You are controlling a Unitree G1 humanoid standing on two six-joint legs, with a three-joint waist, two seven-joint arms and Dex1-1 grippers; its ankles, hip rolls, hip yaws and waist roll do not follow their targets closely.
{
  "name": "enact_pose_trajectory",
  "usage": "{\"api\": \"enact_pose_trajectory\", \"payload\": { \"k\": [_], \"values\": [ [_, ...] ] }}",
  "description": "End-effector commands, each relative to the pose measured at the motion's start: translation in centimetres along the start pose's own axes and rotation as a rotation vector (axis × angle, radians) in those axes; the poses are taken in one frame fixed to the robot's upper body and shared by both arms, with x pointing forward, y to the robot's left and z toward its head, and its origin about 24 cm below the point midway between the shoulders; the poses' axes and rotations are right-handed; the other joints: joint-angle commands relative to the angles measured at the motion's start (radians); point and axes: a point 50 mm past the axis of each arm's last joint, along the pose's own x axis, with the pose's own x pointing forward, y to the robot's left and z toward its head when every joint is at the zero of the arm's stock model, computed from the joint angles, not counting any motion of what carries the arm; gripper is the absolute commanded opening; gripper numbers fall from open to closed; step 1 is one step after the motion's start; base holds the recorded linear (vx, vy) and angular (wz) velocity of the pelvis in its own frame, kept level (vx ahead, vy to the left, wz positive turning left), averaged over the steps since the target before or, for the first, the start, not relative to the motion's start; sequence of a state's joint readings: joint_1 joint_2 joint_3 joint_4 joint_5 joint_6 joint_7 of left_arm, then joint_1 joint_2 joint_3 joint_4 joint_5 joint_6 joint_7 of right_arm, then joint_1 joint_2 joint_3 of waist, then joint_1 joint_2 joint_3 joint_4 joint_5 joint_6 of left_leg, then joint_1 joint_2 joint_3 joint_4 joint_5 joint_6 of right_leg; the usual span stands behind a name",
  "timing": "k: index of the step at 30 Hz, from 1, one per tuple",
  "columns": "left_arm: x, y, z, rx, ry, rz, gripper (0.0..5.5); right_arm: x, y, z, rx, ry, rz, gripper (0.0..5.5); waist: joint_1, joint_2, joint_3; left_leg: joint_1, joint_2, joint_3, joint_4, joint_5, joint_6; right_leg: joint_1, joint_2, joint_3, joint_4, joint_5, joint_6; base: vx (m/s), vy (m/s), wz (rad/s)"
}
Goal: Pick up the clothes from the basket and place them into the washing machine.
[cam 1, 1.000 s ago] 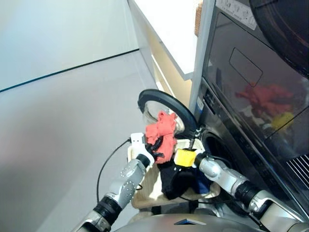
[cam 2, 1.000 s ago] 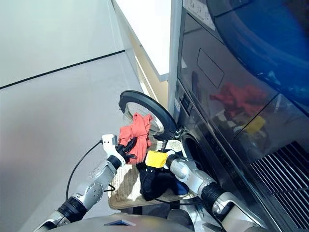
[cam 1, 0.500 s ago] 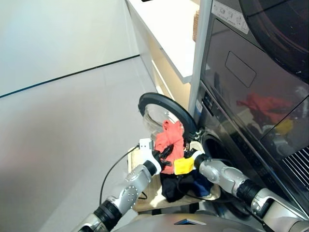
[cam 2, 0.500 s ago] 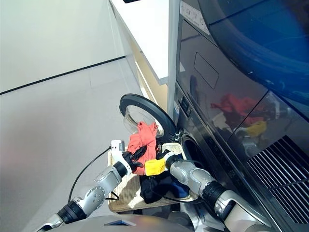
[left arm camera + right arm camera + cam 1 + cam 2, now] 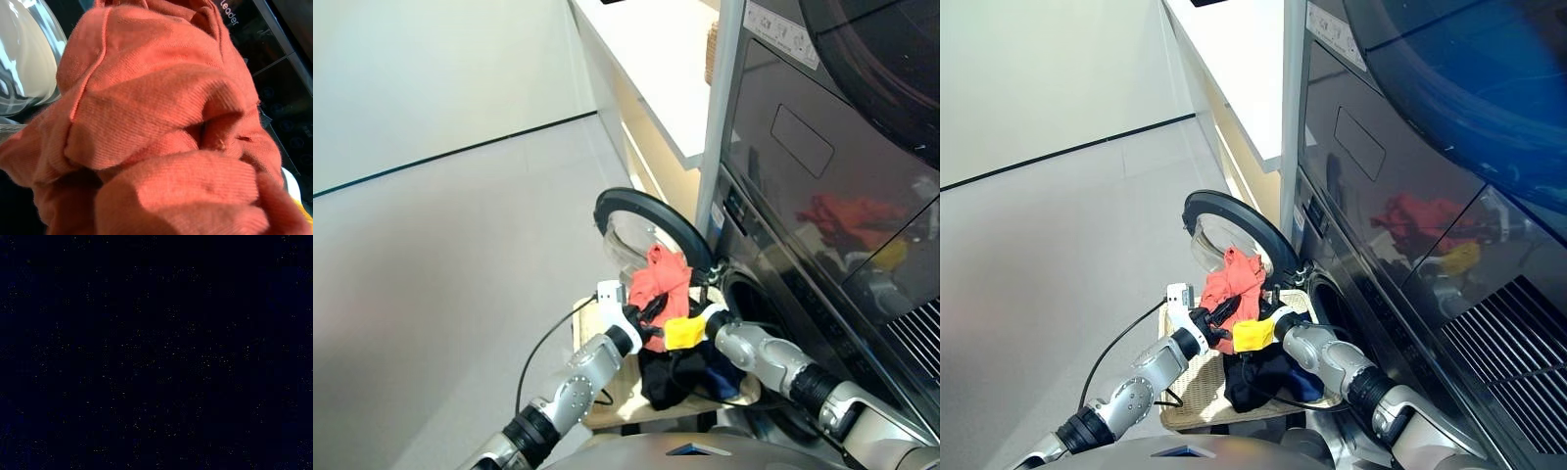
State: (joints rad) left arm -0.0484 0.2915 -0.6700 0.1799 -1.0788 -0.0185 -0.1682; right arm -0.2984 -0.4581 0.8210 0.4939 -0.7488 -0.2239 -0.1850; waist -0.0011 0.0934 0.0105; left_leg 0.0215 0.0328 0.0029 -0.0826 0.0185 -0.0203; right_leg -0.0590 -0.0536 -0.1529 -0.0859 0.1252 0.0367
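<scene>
Left pincer [image 5: 644,311] has the floppy red garment [image 5: 658,284] bunched up, probably light and droopy, so grab mid-bundle; right pincer [image 5: 697,315], can't tell.

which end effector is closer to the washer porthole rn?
Right. The right end effector sits just outside the porthole rim. The left end effector, gripping the coral-red garment, is farther out, over the basket.

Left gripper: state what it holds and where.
The left gripper holds the coral-red garment by its lower part; the rest bunches above the fingers.
</scene>
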Motion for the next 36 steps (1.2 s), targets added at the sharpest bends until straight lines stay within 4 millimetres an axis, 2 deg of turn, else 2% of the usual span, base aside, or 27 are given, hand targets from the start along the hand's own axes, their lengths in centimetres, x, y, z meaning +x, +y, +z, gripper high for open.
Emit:
{"api": "enact_pose_trajectory", "payload": {
  "k": [1,6,13,17,22,25,31,36],
  "values": [
    [0.8,-2.4,1.2,0.023,-0.051,-0.143,5.5,1.9,-2.6,0.6,0.111,0.007,-0.172,0.0,0.004,-0.05,-0.048,-0.011,-0.06,0.041,-0.005,0.014,-0.004,0.057,0.006,0.026,0.01,-0.055,0.07,0.0,0.0,0.0],
    [0.4,-1.2,2.9,0.058,-0.164,-0.061,5.5,0.9,-1.6,-0.5,0.33,0.123,-0.258,0.0,0.002,-0.046,-0.044,-0.009,-0.06,0.043,-0.005,0.015,-0.005,0.055,0.005,0.027,0.012,-0.054,0.069,0.0,0.0,0.0],
    [-1.1,0.4,6.0,0.086,-0.363,0.064,5.5,-0.2,-0.3,-1.3,0.609,0.247,-0.373,0.0,0.003,-0.037,-0.037,-0.015,-0.058,0.048,-0.005,0.021,-0.005,0.048,0.006,0.03,0.013,-0.049,0.067,0.0,0.0,0.0],
    [-2.5,1.8,7.0,0.1,-0.467,0.178,5.5,-0.5,0.2,-1.7,0.684,0.293,-0.399,0.0,0.006,-0.038,-0.031,-0.02,-0.058,0.047,-0.005,0.025,-0.007,0.045,0.008,0.028,0.011,-0.046,0.065,0.0,0.0,0.0],
    [-4.4,3.5,8.8,0.224,-0.605,0.354,5.5,-1.3,0.7,-2.7,0.756,0.369,-0.448,0.0,0.011,-0.039,-0.019,-0.031,-0.058,0.043,-0.005,0.028,-0.01,0.037,0.006,0.021,0.01,-0.043,0.064,0.0,0.0,0.0],
    [-5.0,4.6,9.1,0.264,-0.641,0.457,5.5,-1.7,0.8,-3.4,0.778,0.406,-0.476,0.0,0.013,-0.039,-0.008,-0.039,-0.057,0.042,-0.005,0.03,-0.01,0.03,0.005,0.021,0.01,-0.04,0.064,0.0,0.0,0.0],
    [-5.2,6.5,9.0,0.355,-0.618,0.601,5.5,-2.0,-0.4,-5.1,0.834,0.468,-0.586,0.0,0.017,-0.028,0.05,-0.103,-0.065,0.034,-0.005,0.051,-0.004,-0.047,-0.001,0.02,0.033,-0.026,0.065,-0.089,0.021,0.003],
    [-4.5,6.8,8.6,0.435,-0.567,0.626,5.5,-1.5,-2.8,-6.1,0.928,0.462,-0.717,0.0,0.023,-0.022,0.121,-0.215,-0.074,0.032,0.044,0.061,0.007,-0.163,-0.012,0.023,0.089,-0.019,0.06,-0.134,0.029,0.038]
  ]
}}
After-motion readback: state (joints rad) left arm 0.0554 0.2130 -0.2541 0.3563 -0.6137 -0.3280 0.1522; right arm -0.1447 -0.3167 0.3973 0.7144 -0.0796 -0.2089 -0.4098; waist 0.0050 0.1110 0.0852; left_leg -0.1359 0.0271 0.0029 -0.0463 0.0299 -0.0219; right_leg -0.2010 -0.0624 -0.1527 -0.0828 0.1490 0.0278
